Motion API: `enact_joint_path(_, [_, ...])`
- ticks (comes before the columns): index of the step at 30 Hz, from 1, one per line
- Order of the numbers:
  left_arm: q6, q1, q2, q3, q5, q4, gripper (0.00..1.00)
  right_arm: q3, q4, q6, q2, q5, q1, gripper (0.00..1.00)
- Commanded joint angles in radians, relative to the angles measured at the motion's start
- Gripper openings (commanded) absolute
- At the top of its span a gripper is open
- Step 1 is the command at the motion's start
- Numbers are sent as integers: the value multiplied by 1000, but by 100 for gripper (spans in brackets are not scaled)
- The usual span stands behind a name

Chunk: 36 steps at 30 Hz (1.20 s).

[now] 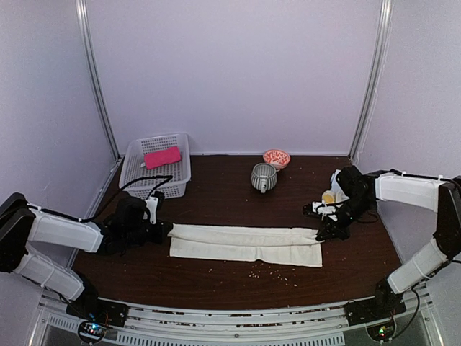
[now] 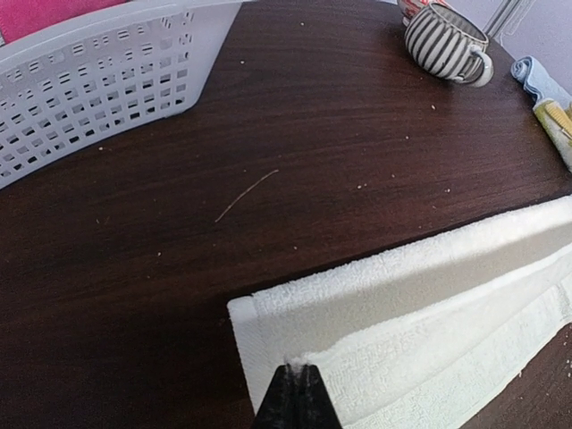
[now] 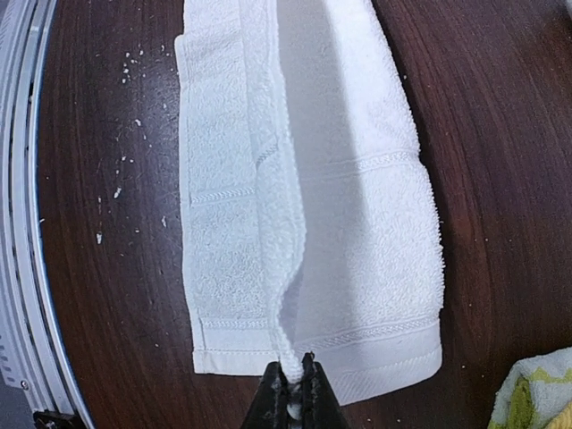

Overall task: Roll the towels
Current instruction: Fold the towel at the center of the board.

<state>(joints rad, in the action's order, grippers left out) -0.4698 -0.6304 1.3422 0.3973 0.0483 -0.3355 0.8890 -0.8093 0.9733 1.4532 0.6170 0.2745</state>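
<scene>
Top external, left gripper (image 1: 167, 229) and right gripper (image 1: 322, 236) pinching cream towel (image 1: 245, 244) ends, striped mug (image 1: 263, 176), basket (image 1: 131, 175) holding pink towel (image 1: 162, 156) behind

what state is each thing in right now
white towel: laid out long, unrolled, one long edge folded over
basket: upright, holding one towel
pink towel: folded flat in the basket
mug: upright
bowl: upright
left fingers: shut on the white towel's end
right fingers: shut on its other end
</scene>
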Motion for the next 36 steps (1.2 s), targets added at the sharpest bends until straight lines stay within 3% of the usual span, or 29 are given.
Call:
enact_joint_path(1, [7, -3, 4, -11, -2, -45, 0, -14, -17, 3, -32, -3, 12, 0])
enact_joint_path(13, [6, -3, -80, -80, -52, -55, 0, -67, -72, 51, -90, -39, 71, 3])
enact_joint_path(15, [-12, -2, -140, -125, -73, -70, 6, -97, -85, 65, -124, -65, 96, 6])
enact_joint_path(17, [-28, -3, -225, -177, -85, -69, 19, -133, -91, 73, -174, -112, 137, 11])
enact_joint_path(20, [-46, -3, -396, -246, -54, -32, 32, -182, -87, 69, -271, -186, 196, 24])
enact_joint_path(23, [-59, -3, -563, -284, 17, 9, 37, -182, -101, 58, -357, -205, 237, 33])
enact_joint_path(26, [-68, -2, -641, -288, 101, 12, 38, -128, -122, 28, -356, -173, 244, 34])
enact_joint_path(28, [-60, -3, -598, -257, 121, 12, 38, -106, -62, -62, -336, -180, 243, 33])
enact_joint_path(32, [-23, -2, -367, -108, 55, 48, 33, -99, 89, -207, -269, -252, 233, 31])
enact_joint_path(36, [-10, -6, -162, 23, -45, 44, 27, -51, 101, -296, -163, -298, 205, 29])
